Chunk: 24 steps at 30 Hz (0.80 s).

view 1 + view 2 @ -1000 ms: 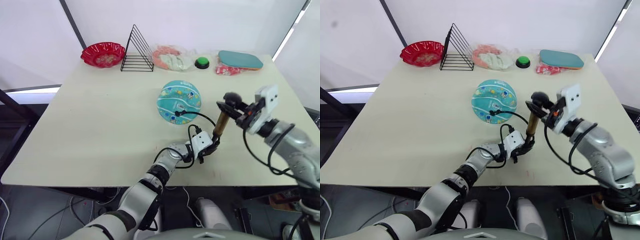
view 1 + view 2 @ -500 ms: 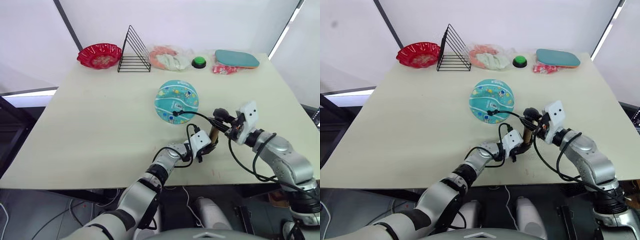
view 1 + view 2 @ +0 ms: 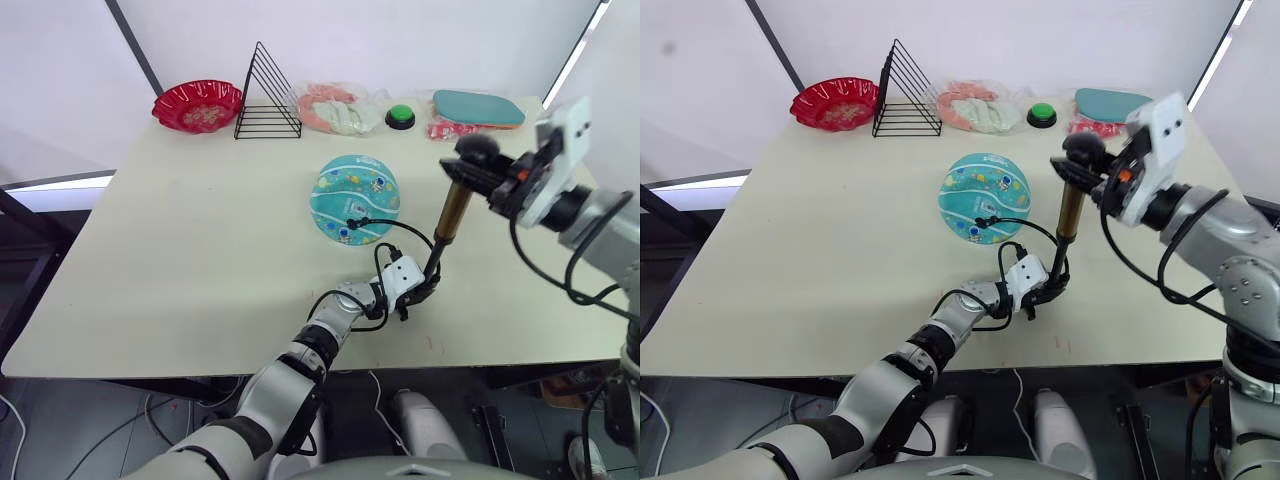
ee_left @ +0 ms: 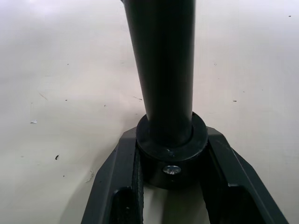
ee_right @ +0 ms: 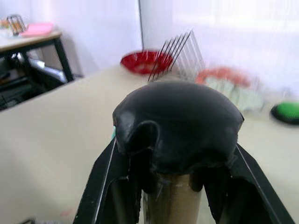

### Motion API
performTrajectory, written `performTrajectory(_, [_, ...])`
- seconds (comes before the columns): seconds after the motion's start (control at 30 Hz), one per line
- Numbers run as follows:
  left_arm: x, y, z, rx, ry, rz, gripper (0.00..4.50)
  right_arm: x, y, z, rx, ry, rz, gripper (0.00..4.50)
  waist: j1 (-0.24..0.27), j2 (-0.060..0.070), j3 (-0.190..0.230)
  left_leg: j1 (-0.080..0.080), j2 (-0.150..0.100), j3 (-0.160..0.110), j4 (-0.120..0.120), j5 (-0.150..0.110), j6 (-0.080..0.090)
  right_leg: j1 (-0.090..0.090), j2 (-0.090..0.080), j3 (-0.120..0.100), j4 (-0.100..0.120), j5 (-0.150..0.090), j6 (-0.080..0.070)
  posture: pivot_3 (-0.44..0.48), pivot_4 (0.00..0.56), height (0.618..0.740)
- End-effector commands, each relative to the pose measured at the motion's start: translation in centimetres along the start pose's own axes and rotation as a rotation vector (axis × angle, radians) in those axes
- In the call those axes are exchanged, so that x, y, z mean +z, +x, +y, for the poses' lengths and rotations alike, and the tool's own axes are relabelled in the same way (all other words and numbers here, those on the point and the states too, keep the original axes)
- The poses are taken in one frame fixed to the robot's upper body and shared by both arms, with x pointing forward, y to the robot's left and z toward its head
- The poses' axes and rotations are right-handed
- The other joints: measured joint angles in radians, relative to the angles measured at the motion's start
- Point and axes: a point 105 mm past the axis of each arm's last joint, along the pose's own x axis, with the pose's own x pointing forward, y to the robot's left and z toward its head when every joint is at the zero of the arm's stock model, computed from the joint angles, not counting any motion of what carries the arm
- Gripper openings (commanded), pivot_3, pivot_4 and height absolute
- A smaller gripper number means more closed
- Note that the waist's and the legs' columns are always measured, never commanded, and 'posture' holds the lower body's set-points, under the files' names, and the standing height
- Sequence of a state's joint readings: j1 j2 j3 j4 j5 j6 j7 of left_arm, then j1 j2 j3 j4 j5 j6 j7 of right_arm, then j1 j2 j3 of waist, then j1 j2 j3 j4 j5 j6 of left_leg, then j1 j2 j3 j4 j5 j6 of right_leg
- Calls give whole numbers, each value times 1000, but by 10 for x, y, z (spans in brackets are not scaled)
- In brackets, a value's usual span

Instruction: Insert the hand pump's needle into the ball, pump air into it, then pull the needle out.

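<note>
The teal-blue ball (image 3: pixel 355 197) rests mid-table. The needle's black fitting (image 3: pixel 352 224) sits against its near side, the pin itself hidden, and the thin black hose (image 3: pixel 400 232) loops from there to the pump's foot. The hand pump (image 3: pixel 452 213) stands nearly upright to the right of the ball, its gold cylinder raised well above the foot. My left gripper (image 3: pixel 418 290) is shut on the black base (image 4: pixel 172 156), low on the table. My right gripper (image 3: pixel 492 166) is shut on the black T-handle (image 5: pixel 177 123) at the top.
Along the table's far edge stand a red bowl (image 3: pixel 197 105), a black wire rack (image 3: pixel 268 96), a plastic bag of pink and white items (image 3: pixel 330 109), a green button (image 3: pixel 401 118) and a teal case (image 3: pixel 478 108). Bare tabletop lies left of the ball.
Half a second ago the handle was pushed down near the pump's base. My right gripper has since lifted it high. The left gripper still holds the base in place.
</note>
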State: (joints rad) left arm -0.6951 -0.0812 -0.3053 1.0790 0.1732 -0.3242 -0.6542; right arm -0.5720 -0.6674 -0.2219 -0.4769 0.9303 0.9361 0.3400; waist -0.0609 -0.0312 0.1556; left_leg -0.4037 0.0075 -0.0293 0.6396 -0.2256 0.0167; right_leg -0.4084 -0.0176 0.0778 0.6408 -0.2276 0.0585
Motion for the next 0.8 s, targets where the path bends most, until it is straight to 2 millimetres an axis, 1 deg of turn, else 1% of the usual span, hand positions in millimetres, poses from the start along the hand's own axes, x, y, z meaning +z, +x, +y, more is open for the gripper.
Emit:
performTrajectory(0.03, [-36, -5, -22, -65, -47, 123, 1065, 24, -9, -5, -68, -84, -125, 1149, 0, 0, 0, -1, 0, 1, 0, 0, 0, -1, 0, 1, 0, 0, 0, 0, 150, 740])
performTrajectory(0.07, [-36, -5, -22, -66, -47, 123, 1065, 17, -8, -6, -70, -76, -110, 1149, 1, 0, 0, -1, 0, 0, 0, 0, 0, -1, 0, 0, 0, 0, 0, 0, 150, 740])
performTrajectory(0.17, [-37, -5, -24, -67, -51, 121, 1065, -40, 2, -6, -85, -15, 5, 1149, -1, -4, -5, -1, -1, 1, 0, -1, 1, -1, 0, 0, 0, 0, 0, 0, 150, 740])
performTrajectory(0.3, [-38, -6, -24, -69, -52, 122, 1065, -91, 6, -2, -97, 9, 90, 1149, -10, -9, -12, 7, 1, 3, 0, -2, 3, 4, 2, 3, 0, -1, 1, 0, 150, 740])
performTrajectory(0.33, [-38, -6, -24, -69, -52, 122, 1065, -99, 5, -1, -92, 9, 105, 1149, -10, -12, -16, 8, 2, 3, 0, -2, 3, 4, 2, 2, 0, -1, 1, 0, 150, 740])
performTrajectory(0.4, [-38, -7, -22, -62, -51, 122, 1064, -156, -2, 1, -111, 73, 221, 1149, -10, -17, -24, 9, 3, 3, -1, -2, 2, 5, 4, 2, 0, -1, 0, 0, 150, 740])
performTrajectory(0.43, [-38, -7, -21, -58, -53, 121, 1064, -178, -6, 5, -114, 105, 265, 1149, -11, -23, -32, 10, 4, 2, -2, -2, 2, 6, 4, 2, 0, -2, 0, 0, 150, 740])
performTrajectory(0.47, [-38, -8, -21, -56, -54, 122, 1064, -198, -10, 9, -108, 117, 312, 1149, -11, -24, -33, 14, 4, 2, -4, -2, 3, 9, 5, 2, 0, -3, -2, 0, 150, 740])
performTrajectory(0.5, [-38, -8, -20, -55, -54, 123, 1064, -210, -12, 12, -101, 123, 338, 1149, -12, -28, -36, 20, 4, 2, -5, -5, 3, 14, 6, 1, -1, -4, -4, 0, 150, 740])
performTrajectory(0.53, [-39, -9, -20, -53, -56, 123, 1064, -219, -12, 13, -102, 141, 350, 1149, -12, -29, -37, 27, 11, 2, -5, -9, 0, 26, 7, 1, -2, -10, -10, 0, 150, 740])
performTrajectory(0.57, [-39, -9, -20, -52, -57, 124, 1064, -226, -12, 15, -100, 152, 363, 1149, -12, -31, -38, 31, 14, 2, -5, -11, -2, 30, 6, 1, -4, -11, -12, 0, 150, 740])
performTrajectory(0.6, [-39, -9, -20, -52, -56, 125, 1064, -232, -13, 16, -91, 148, 378, 1149, -12, -30, -38, 40, 16, 2, -5, -13, -5, 33, 3, -2, -5, -12, -13, 0, 150, 740])
performTrajectory(0.67, [-39, -9, -20, -51, -57, 125, 1064, -241, -15, 19, -74, 134, 405, 1149, -11, -27, -38, 42, 17, 4, -5, -14, -5, 33, -2, -9, -5, -12, -13, 0, 150, 740])
performTrajectory(0.73, [-39, -9, -20, -50, -58, 125, 1064, -246, -15, 21, -65, 145, 411, 1149, -10, -26, -38, 42, 17, 4, -5, -14, -5, 33, -3, -9, -5, -12, -13, 0, 150, 740])
performTrajectory(0.8, [-39, -9, -20, -49, -58, 124, 1064, -246, -14, 19, -72, 158, 398, 1149, -9, -25, -37, 41, 17, 4, -5, -14, -5, 32, -2, -10, -5, -12, -13, 0, 150, 740])
